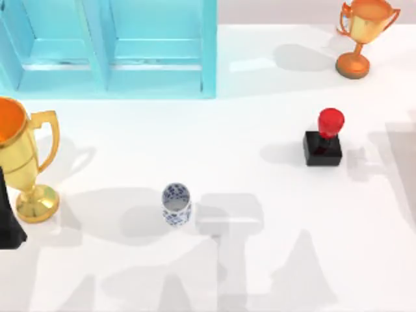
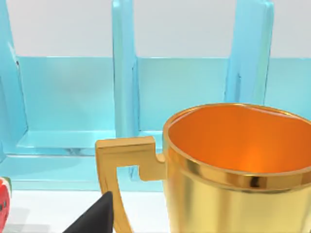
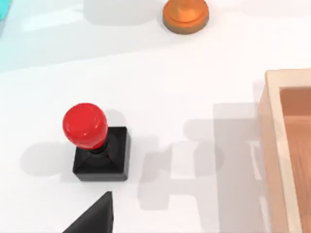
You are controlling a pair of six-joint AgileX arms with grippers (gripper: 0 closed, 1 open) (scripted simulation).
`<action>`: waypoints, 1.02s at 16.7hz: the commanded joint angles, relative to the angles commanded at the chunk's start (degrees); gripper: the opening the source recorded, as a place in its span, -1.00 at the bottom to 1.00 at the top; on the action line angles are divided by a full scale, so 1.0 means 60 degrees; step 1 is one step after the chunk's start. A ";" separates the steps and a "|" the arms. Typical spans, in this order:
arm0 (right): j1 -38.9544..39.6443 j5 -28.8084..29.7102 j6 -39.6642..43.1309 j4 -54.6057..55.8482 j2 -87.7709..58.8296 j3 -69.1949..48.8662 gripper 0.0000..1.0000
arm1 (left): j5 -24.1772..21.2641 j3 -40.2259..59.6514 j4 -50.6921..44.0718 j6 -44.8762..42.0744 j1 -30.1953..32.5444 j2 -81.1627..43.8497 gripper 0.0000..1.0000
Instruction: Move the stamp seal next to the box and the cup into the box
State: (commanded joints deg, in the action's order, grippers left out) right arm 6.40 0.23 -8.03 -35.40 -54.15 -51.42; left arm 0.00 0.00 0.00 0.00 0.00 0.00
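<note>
Right now the left claw (image 1: 8,224) sits at the table's left edge, just beside the gold trophy (image 1: 23,162); can't tell its grip. Cup (image 1: 176,203) stands well to its right, mid-table. Stamp (image 3: 99,145) stands upright near the right claw (image 3: 95,216), w/ the wooden box (image 3: 274,145) farther off.

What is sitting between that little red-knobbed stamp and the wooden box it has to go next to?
Nothing visible. In the right wrist view, only bare white table with shadows lies between the stamp seal and the wooden box. The orange trophy stands well off that path.
</note>
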 joint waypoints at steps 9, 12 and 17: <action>0.1214 0.0010 -0.1230 -0.5320 -0.8475 -0.8211 1.00 | 0.0000 0.0000 0.0000 0.0000 0.0000 0.0000 1.00; 0.1560 0.0009 -0.1548 -0.6686 -1.0694 -1.0355 1.00 | 0.0000 0.0000 0.0000 0.0000 0.0000 0.0000 1.00; 0.1935 0.0005 -0.1873 -0.8074 -1.2963 -1.2553 1.00 | 0.0000 0.0000 0.0000 0.0000 0.0000 0.0000 1.00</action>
State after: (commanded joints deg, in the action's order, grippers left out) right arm 18.01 0.26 -19.27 -83.84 -131.93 -126.74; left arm 0.00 0.00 0.00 0.00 0.00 0.00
